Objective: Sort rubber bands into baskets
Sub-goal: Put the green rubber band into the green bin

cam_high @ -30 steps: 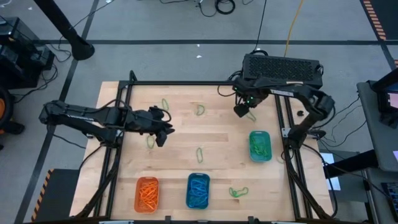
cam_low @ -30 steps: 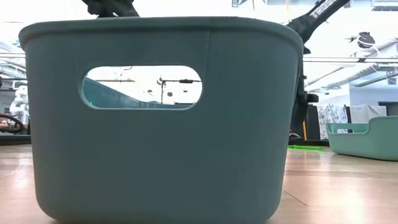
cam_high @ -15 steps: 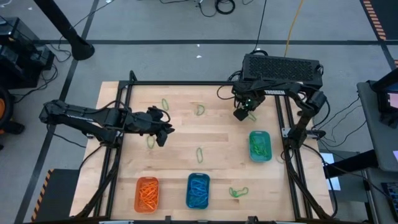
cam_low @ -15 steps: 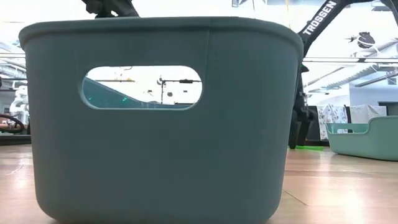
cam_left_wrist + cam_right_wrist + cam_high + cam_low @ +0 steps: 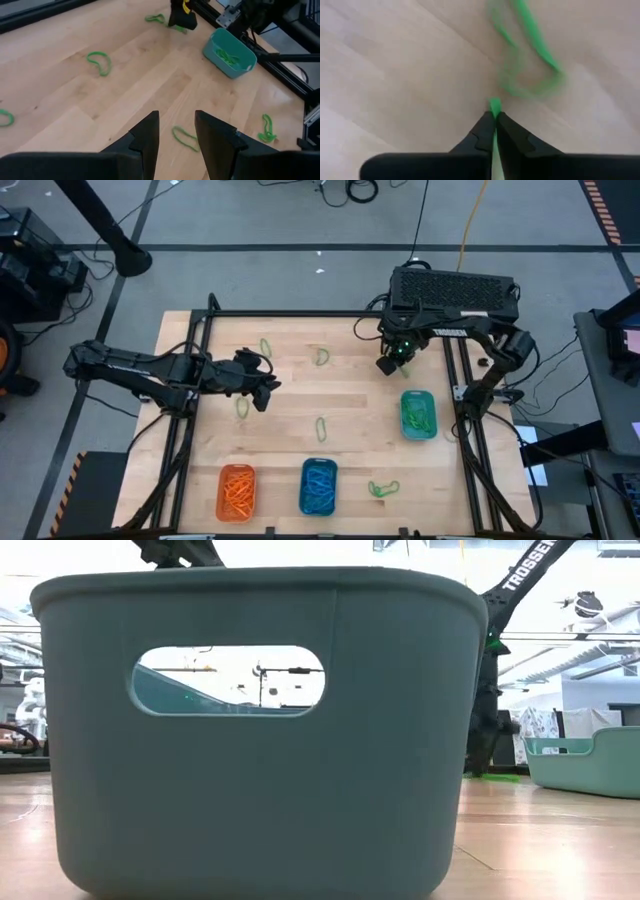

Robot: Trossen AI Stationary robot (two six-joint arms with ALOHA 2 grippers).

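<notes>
- High view first: right gripper [image 5: 388,362] is down at the far right part of the wooden table [image 5: 290,395], just past the teal-green basket [image 5: 418,414].
- Right wrist view shows its fingers [image 5: 482,131] pinched together on a green rubber band [image 5: 527,50]; a strip of green runs through the seam between them and the rest of the loop trails out blurry over the wood.
- Left gripper [image 5: 262,395] hangs over the left-middle of the table. Its fingers [image 5: 147,135] stand apart with nothing between them, and a green loose band [image 5: 185,138] lies on the wood just beyond the tips.
- Baskets: orange basket [image 5: 237,491] and blue basket [image 5: 318,486] sit side by side at the near edge, each with bands of its own colour inside. The teal-green one is off to the right with green bands in it.
- More green bands are scattered around the table, including a tangled pair [image 5: 382,488] between the blue basket and the teal-green one.
- Low view is mostly blocked by a big grey-teal bin [image 5: 250,730] right in front of the lens, so not much to get from that one.
</notes>
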